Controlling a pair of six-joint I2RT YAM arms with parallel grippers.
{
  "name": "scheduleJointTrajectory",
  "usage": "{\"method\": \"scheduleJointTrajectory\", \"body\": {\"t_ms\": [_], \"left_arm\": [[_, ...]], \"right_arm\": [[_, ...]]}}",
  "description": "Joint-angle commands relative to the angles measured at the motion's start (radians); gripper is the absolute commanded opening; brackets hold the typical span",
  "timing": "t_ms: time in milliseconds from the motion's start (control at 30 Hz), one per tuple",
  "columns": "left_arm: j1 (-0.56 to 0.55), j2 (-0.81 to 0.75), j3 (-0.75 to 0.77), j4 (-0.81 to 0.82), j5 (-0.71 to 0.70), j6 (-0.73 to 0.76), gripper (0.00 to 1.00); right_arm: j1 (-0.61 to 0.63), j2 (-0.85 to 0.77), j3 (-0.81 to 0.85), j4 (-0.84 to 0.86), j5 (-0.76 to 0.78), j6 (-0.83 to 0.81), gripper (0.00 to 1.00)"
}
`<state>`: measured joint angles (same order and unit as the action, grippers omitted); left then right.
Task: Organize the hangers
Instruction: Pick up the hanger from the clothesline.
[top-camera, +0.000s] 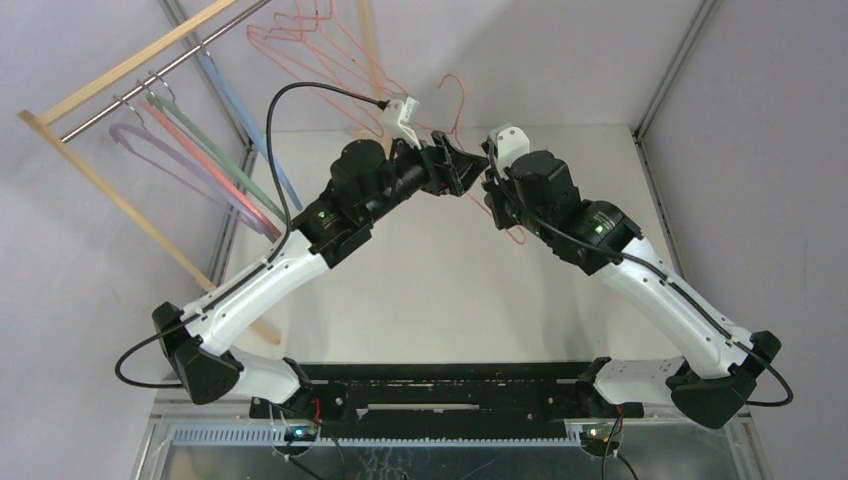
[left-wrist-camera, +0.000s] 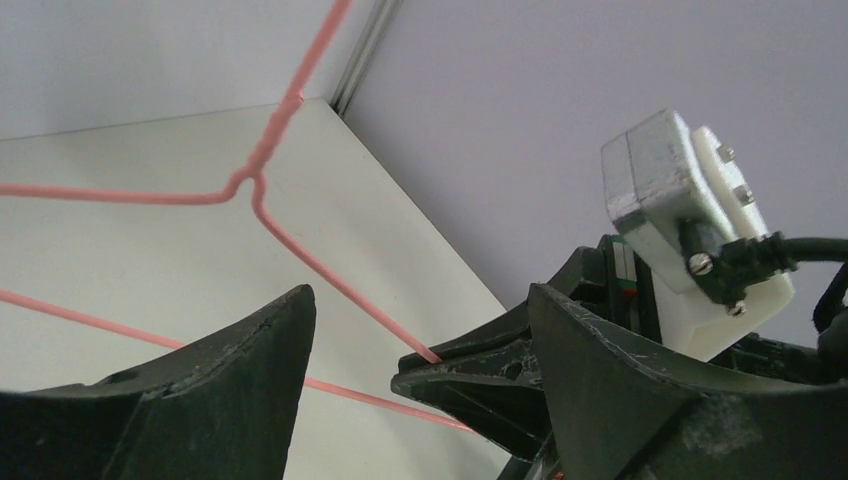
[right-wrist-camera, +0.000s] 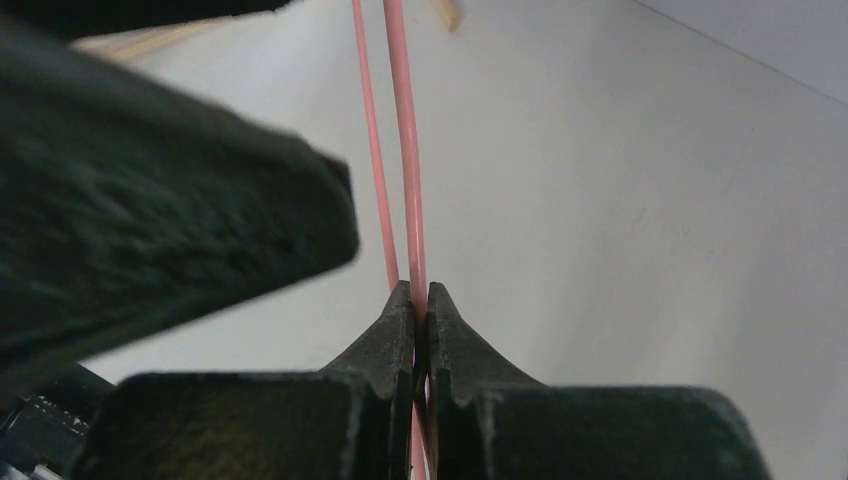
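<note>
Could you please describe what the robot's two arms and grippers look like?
The left arm and right arm have white links, black joints with green lights, and black cables. The left gripper and right gripper are black with tapered, scuffed fingers.

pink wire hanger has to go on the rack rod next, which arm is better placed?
Left, probably. The rack stands on its side, and the left gripper, fingers open, flanks the pink wire hanger. The right gripper is shut on that wire but sits farther from the rack.
</note>
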<state>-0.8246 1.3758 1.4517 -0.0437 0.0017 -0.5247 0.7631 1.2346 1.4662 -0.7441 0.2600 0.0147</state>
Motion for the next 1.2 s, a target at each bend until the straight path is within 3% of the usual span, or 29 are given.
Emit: {"method": "scheduleJointTrajectory", "body": {"t_ms": [0, 333, 700, 967, 1167], "left_arm": [[-0.022, -0.028, -0.031, 0.003, -0.034, -0.011, 0.82], [-0.027, -0.056, -0.097, -0.003, -0.1, 0.007, 0.82], [-0.027, -0.022, -0.026, 0.009, -0.101, 0.006, 0.81], [-0.045, -0.033, -0.062, 0.014, -0.103, -0.031, 0.58], [-0.061, -0.051, -0.079, 0.018, -0.116, -0.043, 0.53]], "right_arm": [[0.016, -0.009, 0.076, 0.066, 0.012, -0.01, 0.0], [0.051, -0.037, 0.095, 0.063, -0.04, -0.004, 0.0], [0.121, -0.064, 0.074, 0.057, -0.048, 0.015, 0.0], [0.142, -0.072, 0.071, 0.078, -0.025, 0.018, 0.0], [0.143, -0.041, 0.079, 0.123, -0.008, 0.001, 0.0]]}}
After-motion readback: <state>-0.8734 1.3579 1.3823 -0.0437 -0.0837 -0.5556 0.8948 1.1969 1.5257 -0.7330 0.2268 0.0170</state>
